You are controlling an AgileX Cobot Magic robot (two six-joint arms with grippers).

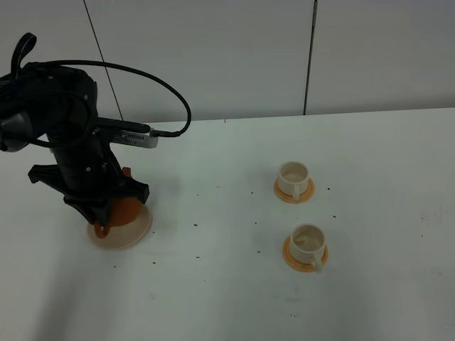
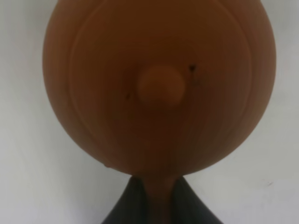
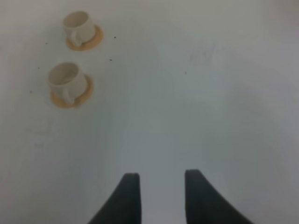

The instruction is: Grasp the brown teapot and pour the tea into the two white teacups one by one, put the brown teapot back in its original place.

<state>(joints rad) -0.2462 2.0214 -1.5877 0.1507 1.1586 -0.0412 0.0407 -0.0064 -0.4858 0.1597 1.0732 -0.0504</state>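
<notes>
The brown teapot (image 1: 126, 208) sits over the beige plate (image 1: 135, 233) at the left; I cannot tell whether it touches the plate. My left gripper (image 1: 105, 217) comes down on it from above. In the left wrist view the teapot (image 2: 159, 84) fills the frame, and my left gripper (image 2: 158, 189) is shut on its handle. Two white teacups stand on orange saucers at the right: the far one (image 1: 293, 176) and the near one (image 1: 307, 240). No dark tea shows in them. My right gripper (image 3: 161, 179) is open and empty above bare table, away from both cups (image 3: 76, 25) (image 3: 65, 78).
The white table (image 1: 213, 284) carries small dark specks between the plate and the cups. A black cable (image 1: 170, 92) loops from the left arm above the back of the table. A white wall stands behind.
</notes>
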